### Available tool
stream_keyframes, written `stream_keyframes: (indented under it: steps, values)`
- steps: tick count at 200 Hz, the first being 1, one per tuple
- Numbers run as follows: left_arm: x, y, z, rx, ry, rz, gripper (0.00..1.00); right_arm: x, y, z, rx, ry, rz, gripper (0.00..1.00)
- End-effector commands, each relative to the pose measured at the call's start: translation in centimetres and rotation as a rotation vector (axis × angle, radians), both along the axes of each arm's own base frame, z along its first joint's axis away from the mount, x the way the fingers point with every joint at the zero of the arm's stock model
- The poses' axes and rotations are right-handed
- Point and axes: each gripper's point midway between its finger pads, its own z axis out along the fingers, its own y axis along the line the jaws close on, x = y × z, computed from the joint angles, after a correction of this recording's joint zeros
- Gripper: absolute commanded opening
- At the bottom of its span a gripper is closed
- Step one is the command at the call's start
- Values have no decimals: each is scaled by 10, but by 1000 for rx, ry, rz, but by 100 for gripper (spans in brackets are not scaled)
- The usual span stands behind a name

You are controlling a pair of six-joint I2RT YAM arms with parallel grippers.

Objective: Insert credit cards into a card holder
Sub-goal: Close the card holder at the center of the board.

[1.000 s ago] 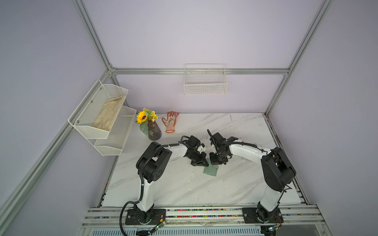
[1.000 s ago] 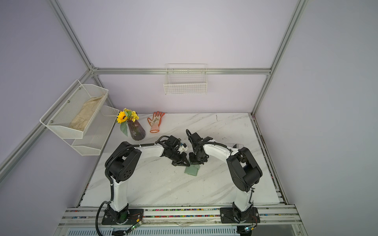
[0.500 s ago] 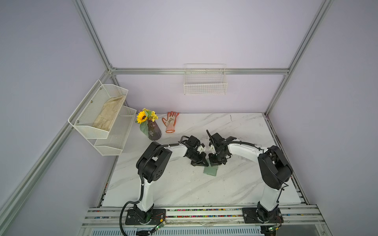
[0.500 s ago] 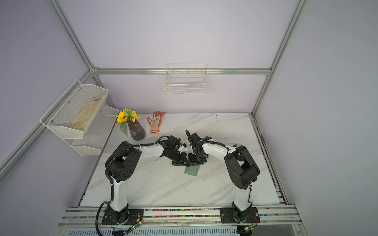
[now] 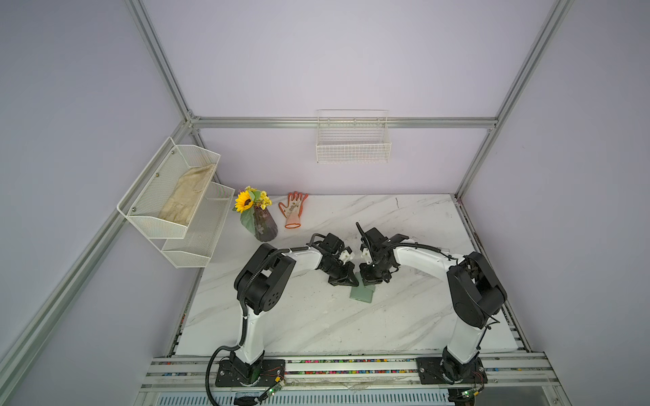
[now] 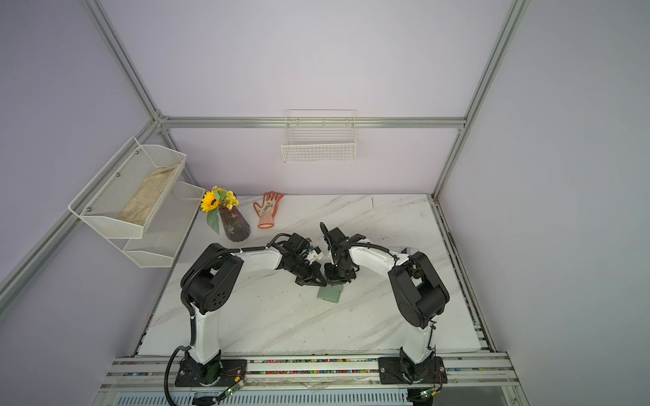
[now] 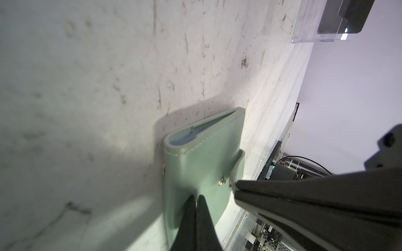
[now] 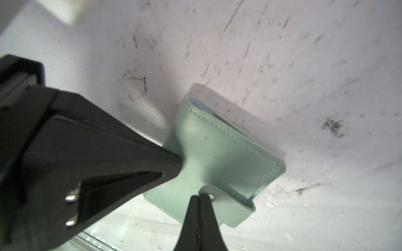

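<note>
Well, seen from above in both top views, my two arms meet over the card holder, which lies folded and flat near the middle of the table, well apart from the vase and the glove at the back. At that range my fingertips are only black points at its far edge, and how they stand cannot be read there

The left wrist view settles my left gripper: the fingers are pressed together with nothing between them, and their tips rest on the green cover. It also shows a bare snap stud on the cover, a pale blue layer between the two covers at the folded end, and, by the table's edge, a clear box with dark cards in it. How many there are I cannot tell

The right wrist view gives my right gripper: it is clamped on the tip of the strap, just beside its snap, and the strap's end stands lifted off the cover. The left wrist view agrees, with the strap's edge running in between those jaws. Only the right wrist view shows the dent where my left fingertips push into the cover, the leather puckered round them
</note>
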Motion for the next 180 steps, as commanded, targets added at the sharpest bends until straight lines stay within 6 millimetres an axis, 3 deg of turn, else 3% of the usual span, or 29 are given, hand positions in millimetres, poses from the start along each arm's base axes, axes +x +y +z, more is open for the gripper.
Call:
stream_keyframes:
  steps: [1, 68, 180]
  values:
    - [-22, 29, -48, 171, 90, 22, 1, -5, -5, 12, 10, 3, 1, 0]
    - [-22, 30, -49, 176, 91, 25, 1, -20, -10, -9, -6, 65, 35, 0]
    - [-23, 32, -50, 181, 96, 26, 1, -16, -4, -13, 10, 73, 58, 0]
